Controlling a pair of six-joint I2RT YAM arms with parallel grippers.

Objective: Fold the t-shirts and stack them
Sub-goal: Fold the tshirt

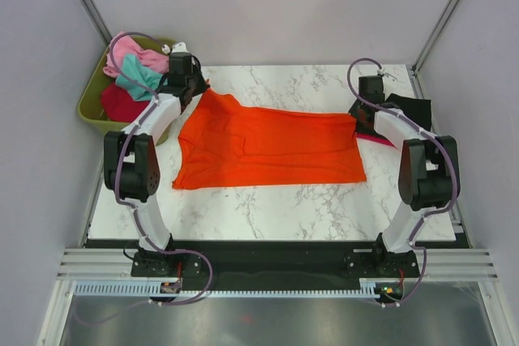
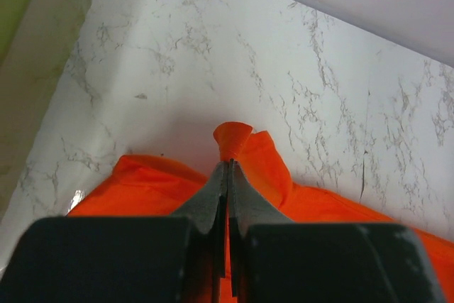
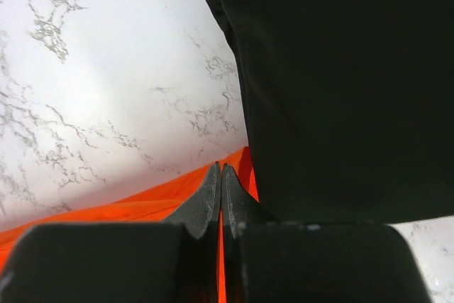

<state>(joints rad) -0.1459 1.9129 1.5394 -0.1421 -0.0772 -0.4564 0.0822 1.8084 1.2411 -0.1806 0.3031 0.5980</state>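
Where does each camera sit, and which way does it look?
Top external: above, behind the arms, looking down at the table; both arms show.
Left wrist: on the left arm, facing past the left gripper, shut on the orange t-shirt.
Right wrist: on the right arm, facing past the right gripper, pinching that shirt beside the black t-shirt.
Shared: all see the orange t-shirt.

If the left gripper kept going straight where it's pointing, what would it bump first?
Probably the bare marble table, just past the fold of orange t-shirt that the left gripper pinches. Depth is hard to judge here.
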